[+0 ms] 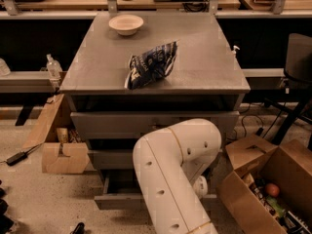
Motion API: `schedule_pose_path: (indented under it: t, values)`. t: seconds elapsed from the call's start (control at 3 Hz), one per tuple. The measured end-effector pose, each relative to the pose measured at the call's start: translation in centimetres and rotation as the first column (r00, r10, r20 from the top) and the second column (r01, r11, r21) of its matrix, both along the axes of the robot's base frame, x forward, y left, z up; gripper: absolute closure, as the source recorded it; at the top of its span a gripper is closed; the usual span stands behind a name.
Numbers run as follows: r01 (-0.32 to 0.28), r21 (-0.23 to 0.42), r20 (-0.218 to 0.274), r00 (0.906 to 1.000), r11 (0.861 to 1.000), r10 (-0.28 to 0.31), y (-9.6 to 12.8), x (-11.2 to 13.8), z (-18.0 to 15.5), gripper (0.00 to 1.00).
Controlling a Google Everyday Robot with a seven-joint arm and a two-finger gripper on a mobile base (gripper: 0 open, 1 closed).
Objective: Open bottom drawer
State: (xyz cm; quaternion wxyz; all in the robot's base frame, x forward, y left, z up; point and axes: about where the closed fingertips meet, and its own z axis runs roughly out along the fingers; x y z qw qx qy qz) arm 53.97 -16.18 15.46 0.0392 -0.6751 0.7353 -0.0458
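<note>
hand: tucked somewhere behind the bulky white robot arm, lower centre of frame, so can't tell if it's gripping anything

bottom drawer: slim grey-painted front, lowest of three, lower centre-left. It sits a bit proud of the two above.

step: looks like the fingers are opening to me

next move: finish opening the fingers

up top: grey desk, crumpled blue snack bag, cream bowl
</note>
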Motion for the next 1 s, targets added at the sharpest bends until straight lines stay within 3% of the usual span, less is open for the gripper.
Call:
schedule_pose_path:
  t: [0.67,1.0]
  values:
    - [0.0,0.0,0.0,1.0,1.0,0.0,0.0,-0.01,-0.01,0.11]
    - [0.0,0.0,-0.002,1.0,1.0,0.0,0.0,-0.1,-0.08,0.0]
